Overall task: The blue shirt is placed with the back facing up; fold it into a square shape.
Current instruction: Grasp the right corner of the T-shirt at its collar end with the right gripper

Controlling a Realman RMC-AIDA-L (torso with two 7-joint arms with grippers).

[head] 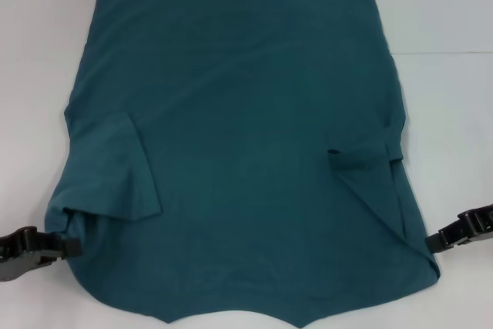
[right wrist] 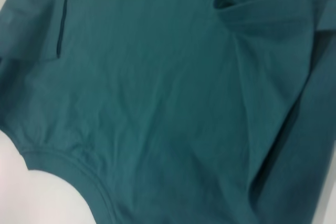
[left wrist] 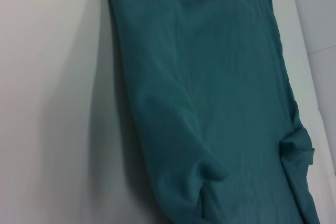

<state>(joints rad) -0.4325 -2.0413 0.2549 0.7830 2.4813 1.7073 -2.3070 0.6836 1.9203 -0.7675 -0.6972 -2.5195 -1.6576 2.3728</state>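
The blue shirt lies plain side up on the white table, hem at the far edge and collar at the near edge. Both sleeves are folded inward: the left sleeve and the right sleeve. My left gripper is at the near left shoulder corner, shut on the bunched edge of the fabric. My right gripper is opening at the near right shoulder corner. The left wrist view shows the blue shirt rising in a fold. The right wrist view shows the blue shirt and its collar band.
Bare white table shows on both sides of the shirt and beyond its hem. A seam in the table surface runs along the far right.
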